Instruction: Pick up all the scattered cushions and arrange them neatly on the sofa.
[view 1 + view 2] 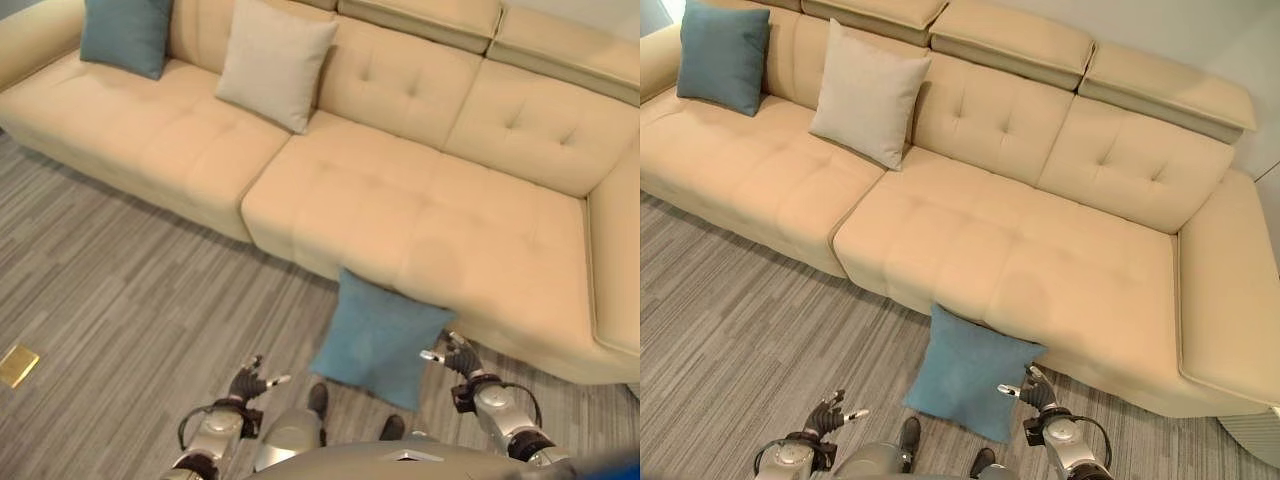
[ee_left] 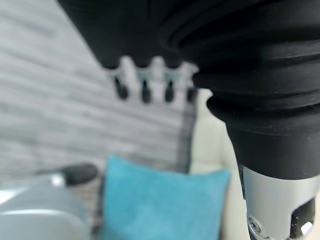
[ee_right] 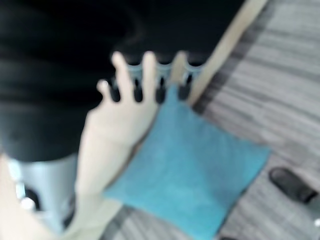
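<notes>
A long beige sofa (image 1: 1040,260) with tufted seats and back stands on a grey striped floor (image 1: 110,300). On the floor, a blue cushion (image 1: 382,340) leans with its upper edge against the front of the sofa, about at the middle seat, and its lower corner rests on the floor. Two more cushions already stand upright on the sofa: a blue cushion at the far end (image 1: 723,57), against the backrest near the armrest, and a light grey cushion (image 1: 868,95) beside it, also leaning on the backrest; the two are apart from each other. The right hand (image 1: 458,356) is just beside the right edge of the blue cushion on the floor, with its fingers relaxed and spread; whether it touches the fabric I cannot tell. In the right wrist view the dark fingertips (image 3: 159,92) point toward the upper corner of this cushion. The left hand (image 1: 250,383) is over the floor, to the left of the same cushion and apart from it, fingers spread and holding nothing. A small yellow tile (image 1: 17,365) lies on the floor, well apart from everything.
</notes>
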`<state>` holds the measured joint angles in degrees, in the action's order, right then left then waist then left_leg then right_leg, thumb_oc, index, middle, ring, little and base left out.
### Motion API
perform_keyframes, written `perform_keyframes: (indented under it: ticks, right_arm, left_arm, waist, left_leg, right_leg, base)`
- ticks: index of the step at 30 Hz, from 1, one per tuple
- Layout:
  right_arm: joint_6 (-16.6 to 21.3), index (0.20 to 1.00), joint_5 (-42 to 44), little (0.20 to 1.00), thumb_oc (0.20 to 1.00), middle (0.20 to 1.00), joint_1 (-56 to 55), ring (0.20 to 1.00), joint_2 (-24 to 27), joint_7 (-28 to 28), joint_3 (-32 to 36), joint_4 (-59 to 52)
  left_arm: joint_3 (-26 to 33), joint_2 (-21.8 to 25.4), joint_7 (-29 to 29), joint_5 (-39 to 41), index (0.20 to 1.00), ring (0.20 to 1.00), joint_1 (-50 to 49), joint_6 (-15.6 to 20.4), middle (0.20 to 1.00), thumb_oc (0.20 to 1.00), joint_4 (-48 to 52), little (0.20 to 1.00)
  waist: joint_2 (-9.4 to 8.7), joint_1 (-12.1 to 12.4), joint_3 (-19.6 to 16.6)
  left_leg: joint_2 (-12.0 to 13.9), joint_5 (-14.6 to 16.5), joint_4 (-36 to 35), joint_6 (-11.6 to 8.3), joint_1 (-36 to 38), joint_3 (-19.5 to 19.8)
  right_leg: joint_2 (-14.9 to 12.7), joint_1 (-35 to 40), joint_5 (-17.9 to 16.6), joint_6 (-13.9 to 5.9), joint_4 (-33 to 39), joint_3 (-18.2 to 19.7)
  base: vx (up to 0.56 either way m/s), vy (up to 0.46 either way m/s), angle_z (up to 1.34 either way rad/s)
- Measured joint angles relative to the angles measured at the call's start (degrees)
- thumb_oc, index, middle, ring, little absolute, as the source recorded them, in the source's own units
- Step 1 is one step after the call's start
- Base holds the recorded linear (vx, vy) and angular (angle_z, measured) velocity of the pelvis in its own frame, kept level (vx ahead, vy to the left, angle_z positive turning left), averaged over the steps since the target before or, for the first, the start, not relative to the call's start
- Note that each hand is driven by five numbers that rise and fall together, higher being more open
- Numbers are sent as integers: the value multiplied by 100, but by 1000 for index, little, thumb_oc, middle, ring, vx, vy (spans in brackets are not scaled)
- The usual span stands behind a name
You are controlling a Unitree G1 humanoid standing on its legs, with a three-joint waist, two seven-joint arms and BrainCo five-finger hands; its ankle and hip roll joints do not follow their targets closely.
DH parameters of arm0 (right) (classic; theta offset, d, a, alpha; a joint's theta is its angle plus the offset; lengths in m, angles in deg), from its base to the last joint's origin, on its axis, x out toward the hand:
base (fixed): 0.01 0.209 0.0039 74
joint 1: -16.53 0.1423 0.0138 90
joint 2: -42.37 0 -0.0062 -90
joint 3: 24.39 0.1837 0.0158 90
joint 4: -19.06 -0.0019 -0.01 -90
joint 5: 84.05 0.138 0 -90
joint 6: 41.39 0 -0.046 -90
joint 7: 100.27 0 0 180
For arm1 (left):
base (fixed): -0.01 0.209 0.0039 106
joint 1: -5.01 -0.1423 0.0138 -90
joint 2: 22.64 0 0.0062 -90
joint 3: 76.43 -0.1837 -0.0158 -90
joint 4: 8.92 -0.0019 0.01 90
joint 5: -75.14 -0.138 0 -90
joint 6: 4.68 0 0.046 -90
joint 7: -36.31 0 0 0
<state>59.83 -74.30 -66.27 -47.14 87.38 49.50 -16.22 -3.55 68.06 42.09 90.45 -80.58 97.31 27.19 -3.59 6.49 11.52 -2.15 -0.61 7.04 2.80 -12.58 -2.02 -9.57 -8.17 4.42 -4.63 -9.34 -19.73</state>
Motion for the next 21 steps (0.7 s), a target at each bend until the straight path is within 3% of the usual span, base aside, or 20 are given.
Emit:
perform_keyframes:
  ticks: [3,7,9,12,15,21]
  right_arm:
    - [4,1000,-103,1000,1000,1000,830,1000,152,271,13,9]
    - [-5,1000,-215,1000,1000,1000,1561,1000,134,567,-31,-40]
    - [21,1000,-214,1000,1000,1000,2048,1000,163,731,-105,-98]
    - [42,1000,-204,1000,1000,1000,2847,1000,311,1019,-111,-107]
    - [39,1000,-200,1000,1000,1000,3361,1000,483,1186,-115,-229]
    - [62,1000,-3,1000,1000,1000,3836,1000,827,1615,29,-639]
  left_arm:
    - [-149,22,232,166,1000,1000,872,71,1000,1000,105,1000]
    - [-242,28,624,380,1000,1000,1811,143,1000,1000,186,1000]
    - [-314,67,850,438,1000,1000,2278,226,1000,1000,235,1000]
    - [-509,227,1137,625,1000,1000,3174,281,1000,1000,269,1000]
    - [-470,306,1333,842,1000,1000,3968,373,1000,1000,313,1000]
    - [-449,290,1601,1286,1000,1000,4728,476,1000,1000,337,1000]
  waist:
    - [162,-98,667]
    - [148,-166,1299]
    - [112,-203,1359]
    - [114,-302,1630]
    - [98,-438,1912]
    - [99,-622,1953]
  left_leg:
    - [24,-133,243,-43,-708,-21]
    - [5,-196,335,-114,-1094,-127]
    - [56,-150,532,-129,-1646,-300]
    - [95,-158,882,18,-2482,-592]
    - [90,-117,1160,102,-3037,-695]
    - [86,26,1753,177,-4212,-697]
  right_leg:
    - [-101,-844,78,127,-614,12]
    - [-219,-1508,179,172,-1064,174]
    - [-270,-2117,193,204,-1221,252]
    - [-309,-3007,-40,214,-1455,509]
    - [-362,-3640,-65,291,-1781,675]
    - [-423,-4902,-6,373,-2304,919]
  base:
    - [-151,26,-1]
    - [-118,60,-11]
    - [-124,96,-41]
    - [-64,69,-43]
    - [-15,75,-14]
    - [-12,98,-9]
